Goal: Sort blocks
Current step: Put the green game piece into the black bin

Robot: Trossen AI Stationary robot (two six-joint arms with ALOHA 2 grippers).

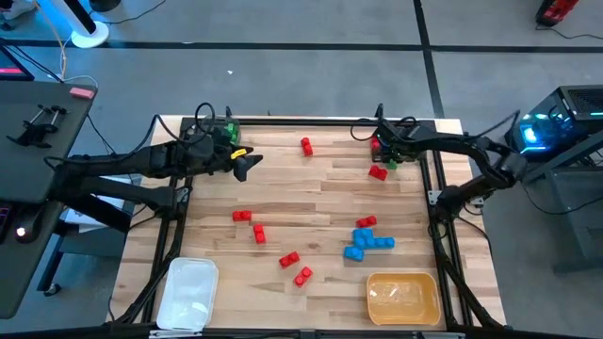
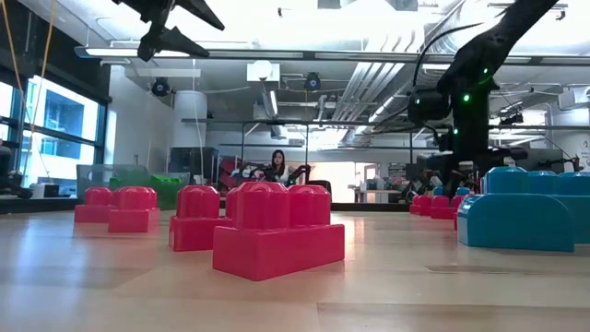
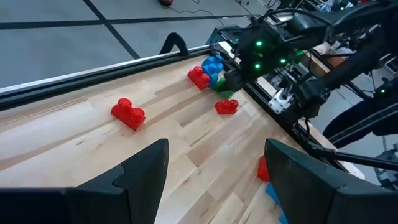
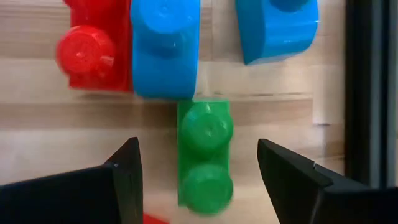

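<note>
Lower your right tool (image 4: 196,180), jaws spread, squarely over the green block (image 4: 204,152) beside the blue block (image 4: 165,50), while the spread left tool (image 3: 214,171) waits.

Blocks (image 1: 366,240) scattered over table (image 1: 320,188): one cluster mid-right, loose ones centre and centre-left, one at far edge, a small group at far right corner. Two trays at near edge: one tray (image 1: 188,292) left, other tray (image 1: 403,297) right. Left gripper (image 1: 247,165) above far left, right gripper (image 1: 382,151) over far-right group.
</note>
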